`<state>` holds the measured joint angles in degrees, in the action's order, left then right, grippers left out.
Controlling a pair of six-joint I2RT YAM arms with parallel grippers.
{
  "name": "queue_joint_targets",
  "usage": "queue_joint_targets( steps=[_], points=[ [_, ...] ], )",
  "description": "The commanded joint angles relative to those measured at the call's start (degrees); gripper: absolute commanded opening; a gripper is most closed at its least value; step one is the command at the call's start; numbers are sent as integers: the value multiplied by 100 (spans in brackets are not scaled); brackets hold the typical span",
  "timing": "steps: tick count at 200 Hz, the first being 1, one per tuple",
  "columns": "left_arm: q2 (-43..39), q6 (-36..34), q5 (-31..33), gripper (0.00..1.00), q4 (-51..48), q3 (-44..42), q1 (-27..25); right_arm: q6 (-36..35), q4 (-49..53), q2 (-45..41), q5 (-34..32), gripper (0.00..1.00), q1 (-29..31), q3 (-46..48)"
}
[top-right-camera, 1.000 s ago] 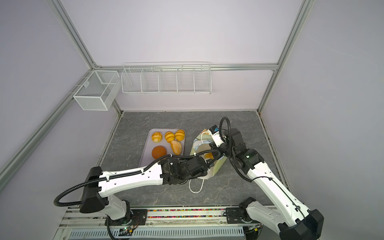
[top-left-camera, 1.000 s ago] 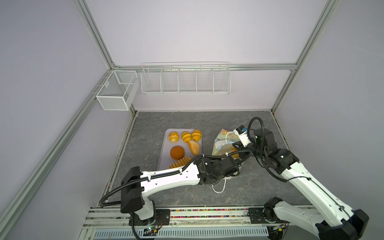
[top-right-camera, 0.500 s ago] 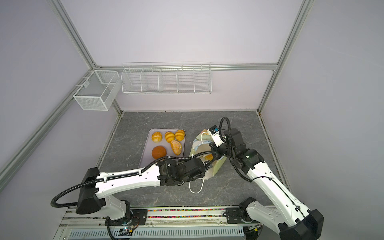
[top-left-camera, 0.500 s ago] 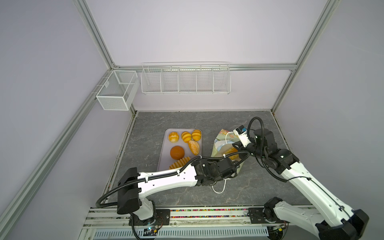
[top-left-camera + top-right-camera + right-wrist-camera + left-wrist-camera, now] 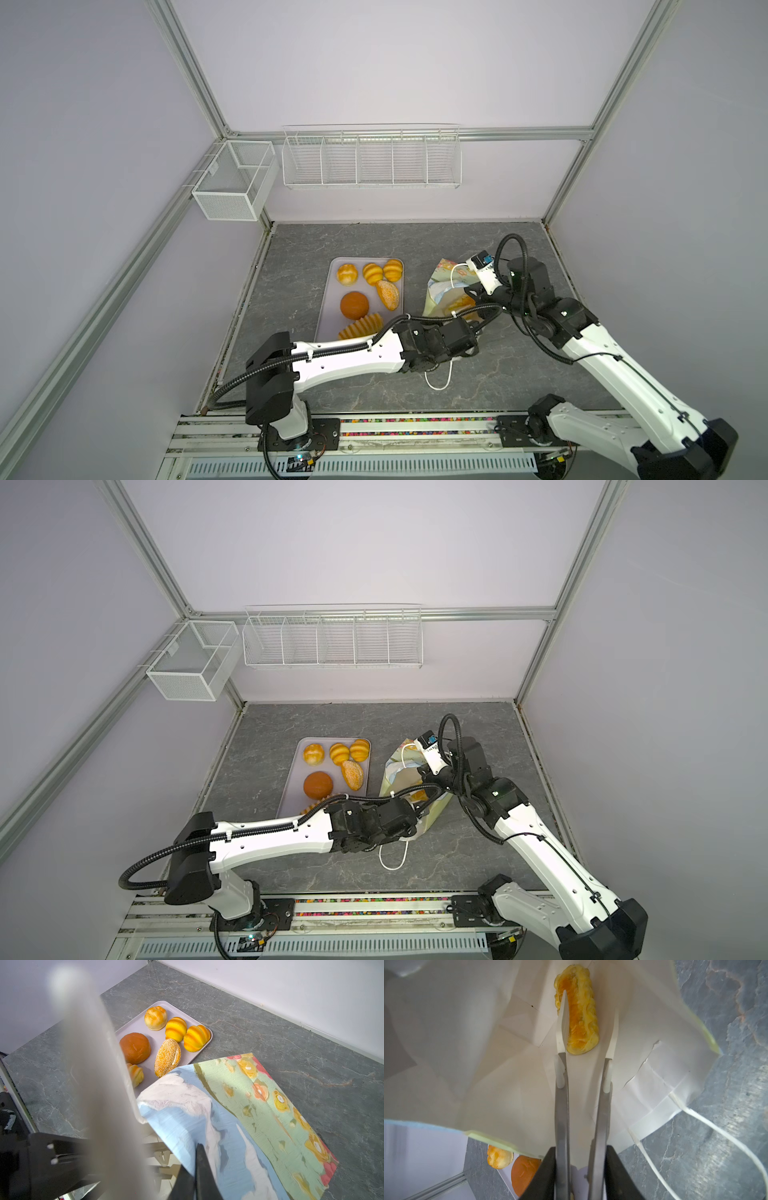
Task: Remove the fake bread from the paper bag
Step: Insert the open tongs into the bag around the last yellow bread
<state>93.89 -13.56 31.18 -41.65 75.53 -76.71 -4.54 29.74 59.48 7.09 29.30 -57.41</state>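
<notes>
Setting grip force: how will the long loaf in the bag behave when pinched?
The long loaf looks glossy, so it may slip between the left claw's thin fingers. Elongated and loose inside the paper bag, it probably pivots if pinched off-centre.

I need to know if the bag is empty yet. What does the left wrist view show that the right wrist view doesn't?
Only the left wrist view: the white inside of the paper bag, with one long ridged loaf lying there, at the parted fingertips of the left gripper. Only the right wrist view: the bag's printed outside, plus the ridged golden buns and speckled oval bread on the tray. Both: the brown round bun, an end of a second ridged loaf beside it, and the gray tabletop.
</notes>
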Motion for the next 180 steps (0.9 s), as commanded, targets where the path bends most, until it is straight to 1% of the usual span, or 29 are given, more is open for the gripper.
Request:
queue_joint_targets(
  steps=[1, 26, 51, 62, 86, 136, 180],
  points=[
    [133, 212, 333, 31, 156, 18, 55, -35, 10, -66, 55, 7, 31, -8],
    [199, 317, 761, 17, 27, 119, 68, -7, 30, -84, 1, 7, 24, 1],
    [-7, 176, 639, 5, 77, 125, 68, -101, 283, -8, -24, 7, 31, -264],
    [-131, 136, 641, 0, 115, 96, 68, -214, 365, -4, -154, 7, 31, -315],
    [-410, 239, 632, 0, 86, 39, 68, -275, 287, -57, -309, 7, 32, -263],
    [-1003, 458, 4, 0, -45, -125, 43, -235, 254, -33, -569, 7, 30, -197],
    [-1338, 424, -171, 0, -63, -264, -33, -46, 34, -146, -635, 7, 30, 2]
  ],
)
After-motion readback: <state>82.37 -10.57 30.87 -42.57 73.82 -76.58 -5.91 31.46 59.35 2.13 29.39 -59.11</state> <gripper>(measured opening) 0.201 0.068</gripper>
